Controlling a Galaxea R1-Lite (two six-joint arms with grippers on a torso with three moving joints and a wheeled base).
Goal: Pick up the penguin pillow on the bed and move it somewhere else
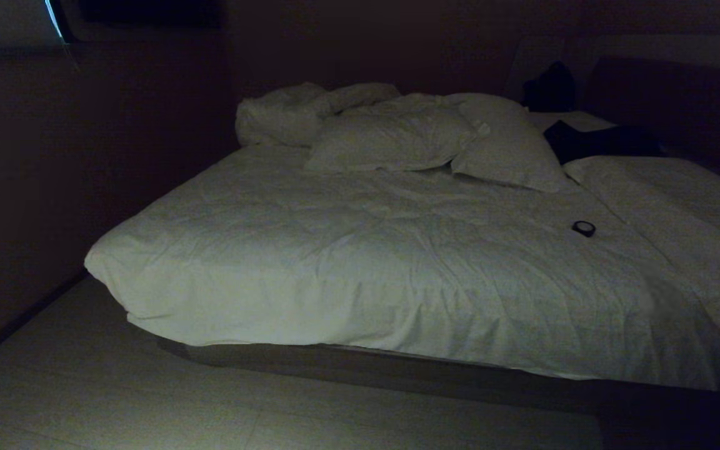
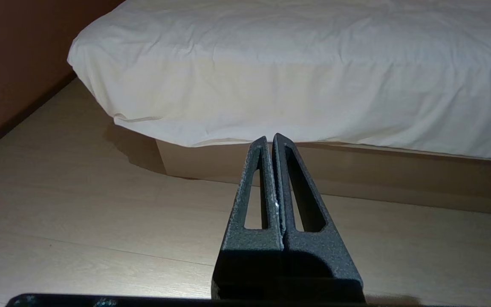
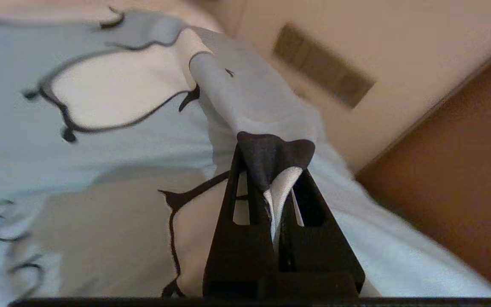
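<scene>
Head view: the large low bed (image 1: 360,262) with its wrinkled white duvet and dark base fills the middle of the frame, with two plain white pillows (image 1: 397,137) at upper centre and a small black round object (image 1: 583,228) on the duvet toward the right. Neither arm shows here, nor does the penguin pillow.

Left wrist view: the left end effector (image 2: 270,138) hangs at lower centre with its dark fingers pressed together on nothing, pointing at the bed's edge above pale wooden floor (image 2: 79,204). It looks parked.

Right wrist view: the right end effector (image 3: 271,149) is clamped on a bunched fold of the light grey-blue penguin pillow (image 3: 100,140) with black-outlined white shapes. From the pinch, the fabric spreads to the left of the frame. The right arm alone has it; I judge placing is what remains.
</scene>
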